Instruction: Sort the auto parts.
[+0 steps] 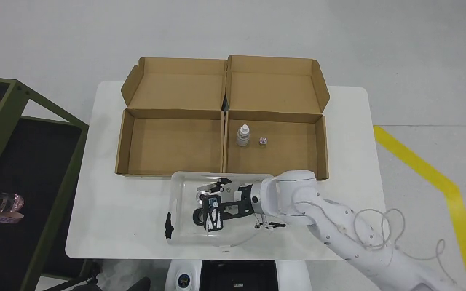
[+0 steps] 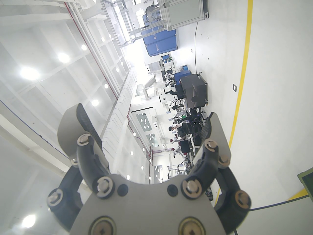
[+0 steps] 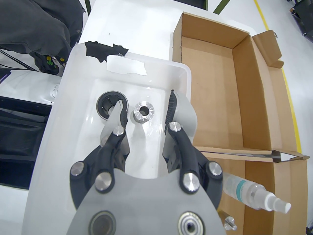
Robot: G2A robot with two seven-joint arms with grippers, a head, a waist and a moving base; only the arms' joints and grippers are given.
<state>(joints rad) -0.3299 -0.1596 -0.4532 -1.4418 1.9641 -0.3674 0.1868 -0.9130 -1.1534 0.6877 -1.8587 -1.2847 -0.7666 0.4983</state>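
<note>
The right gripper [image 3: 146, 102] is hanging above the clear bin [image 3: 71, 103]. Its jaws are partly open and short of a silver ring [image 3: 143, 111], which is lying on the bin floor beyond them and seems to be touching neither. That stance is looking like a set-up for a pinch across the ring's sides.

A black bearing [image 3: 104, 105] is sitting below one jaw, partly hidden behind its tip, so closing is probably going to leave it alone. Past the other jaw, a cardboard box [image 3: 210, 94] is lying open on the counter [image 3: 137, 20]. A second box [image 3: 264, 172] beside it is holding a spray bottle [image 3: 247, 192] and a small metal pin [image 3: 228, 222].

Beyond the jaw tips, black tape [image 3: 102, 50] and a white strip [image 3: 126, 67] are sticking to the bin's rim. The strip is showing no writing, and the bottle's label is too small to read.

The left gripper [image 2: 145, 111] is pointing across the room, jaws spread and holding nothing.
</note>
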